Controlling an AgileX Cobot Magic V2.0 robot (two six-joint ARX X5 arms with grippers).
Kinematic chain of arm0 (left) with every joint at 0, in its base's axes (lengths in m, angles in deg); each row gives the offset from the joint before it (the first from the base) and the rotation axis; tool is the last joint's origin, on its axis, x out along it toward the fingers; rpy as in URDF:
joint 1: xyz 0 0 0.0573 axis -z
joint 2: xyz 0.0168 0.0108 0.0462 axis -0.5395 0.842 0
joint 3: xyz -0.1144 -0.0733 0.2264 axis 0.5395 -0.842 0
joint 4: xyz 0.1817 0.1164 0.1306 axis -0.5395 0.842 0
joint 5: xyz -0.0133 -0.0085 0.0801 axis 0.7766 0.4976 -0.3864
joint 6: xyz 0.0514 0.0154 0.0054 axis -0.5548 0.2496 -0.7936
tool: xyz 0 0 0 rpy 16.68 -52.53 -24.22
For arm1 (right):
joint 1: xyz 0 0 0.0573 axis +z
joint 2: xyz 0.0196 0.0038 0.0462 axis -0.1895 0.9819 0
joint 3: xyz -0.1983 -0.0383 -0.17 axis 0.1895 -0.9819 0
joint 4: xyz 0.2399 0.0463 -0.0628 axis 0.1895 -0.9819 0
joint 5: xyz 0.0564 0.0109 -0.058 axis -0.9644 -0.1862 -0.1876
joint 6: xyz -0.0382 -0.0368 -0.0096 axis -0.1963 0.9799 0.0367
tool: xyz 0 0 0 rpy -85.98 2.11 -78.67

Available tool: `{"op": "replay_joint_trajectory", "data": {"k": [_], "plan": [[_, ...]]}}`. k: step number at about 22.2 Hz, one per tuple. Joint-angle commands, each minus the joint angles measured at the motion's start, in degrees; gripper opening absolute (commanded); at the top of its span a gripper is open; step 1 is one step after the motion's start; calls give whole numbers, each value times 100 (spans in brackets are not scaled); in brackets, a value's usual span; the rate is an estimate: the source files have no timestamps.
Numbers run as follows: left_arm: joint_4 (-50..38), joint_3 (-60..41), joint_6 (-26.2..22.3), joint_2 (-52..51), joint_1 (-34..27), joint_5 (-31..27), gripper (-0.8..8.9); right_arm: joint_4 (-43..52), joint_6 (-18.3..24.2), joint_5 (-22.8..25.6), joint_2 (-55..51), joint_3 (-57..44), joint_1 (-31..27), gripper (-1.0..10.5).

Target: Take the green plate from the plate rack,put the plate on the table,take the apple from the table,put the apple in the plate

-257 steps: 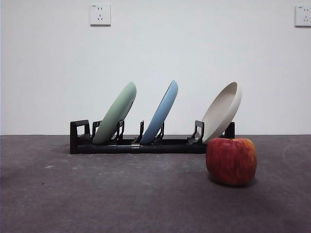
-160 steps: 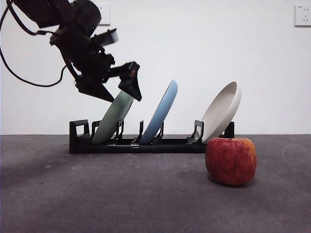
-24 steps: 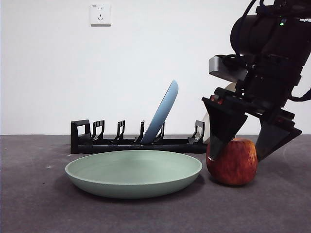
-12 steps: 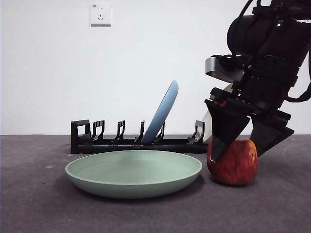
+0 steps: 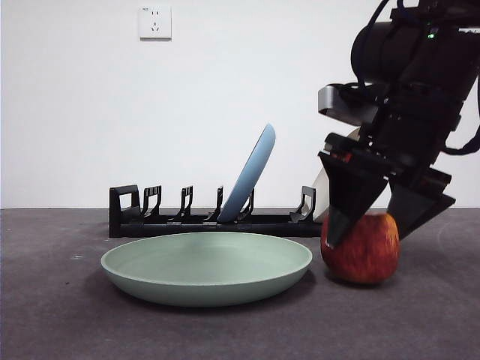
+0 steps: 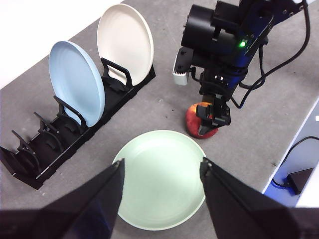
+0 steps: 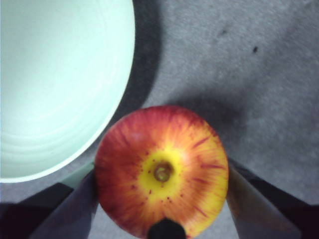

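Table [image 5: 67, 315], dark grey, carries all the objects. Plate rack [image 5: 150, 214] stands along its far edge, holding a light blue plate [image 5: 250, 174] and a cream plate [image 6: 125, 42] (both leaning in their slots). Green plate [image 5: 206, 266] lies flat on the table before the rack. Right gripper [image 5: 384, 221] is closed on the apple [image 5: 361, 251], which sits just beside the green plate's rim. Left gripper [image 6: 160, 172] hangs high above the green plate, jaws wide.
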Motion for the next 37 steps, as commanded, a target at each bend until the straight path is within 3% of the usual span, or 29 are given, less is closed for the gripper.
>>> {"op": "replay_joint_trajectory", "data": {"k": [1, 7, 13, 21, 29, 30, 33, 37], "plan": [[-7, -2, 42, -7, 11, -2, 259, 205, -229, 22, -374, 2, 94, -18], [-15, -2, 39, -7, 11, -2, 259, 706, -612, 17, -890, 2, 348, -18], [-13, -2, 39, -7, 11, 0, 259, 1298, -866, 66, -756, 2, 940, -19], [37, -2, 37, -7, 11, 2, 259, 2135, -907, 688, 118, 2, 1698, -19], [221, -2, 39, -7, 11, 2, 259, 2223, -876, 1180, 787, 2, 2081, -14], [238, -2, 39, -7, 11, 2, 259, 2223, -859, 1180, 789, 2, 2109, 44], [310, -2, 39, -7, 11, 0, 259, 2225, -863, 1257, 789, 2, 2138, 452], [402, -2, 42, -7, 11, -2, 259, 2227, -861, 1370, 787, 7, 2138, 561]]}}
